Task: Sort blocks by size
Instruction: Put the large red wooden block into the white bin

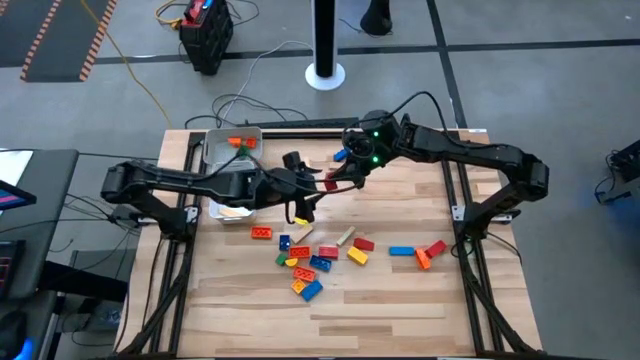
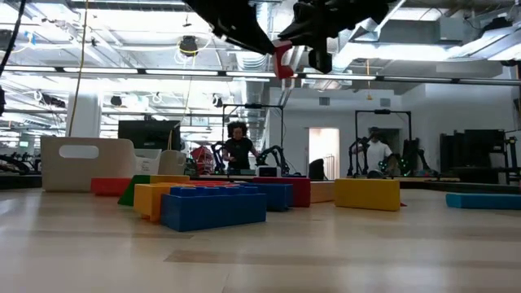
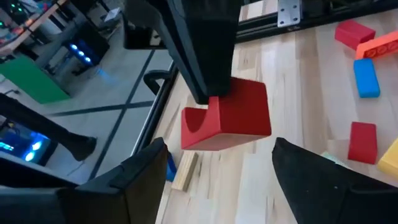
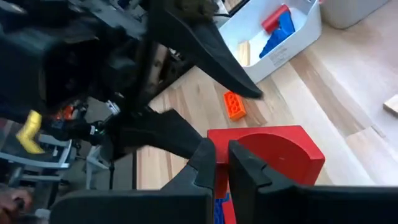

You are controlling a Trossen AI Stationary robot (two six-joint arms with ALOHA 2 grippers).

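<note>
Inside white tray (image 4: 292, 43), blue brick (image 4: 281, 31)

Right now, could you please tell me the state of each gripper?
Left gripper: open, fingers either side of the red block, not gripping.
Right gripper: shut on the red block, held above the table.

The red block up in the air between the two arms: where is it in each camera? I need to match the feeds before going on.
High view: red block just above table centre, between both grippers.
Low view: top centre, hanging under the dark arms.
Left wrist view: centre, pinched by the right gripper, ahead of the left gripper's open fingers.
Right wrist view: lower right, in its own shut fingers.
Shared landmark: the orange block on the table.
</note>
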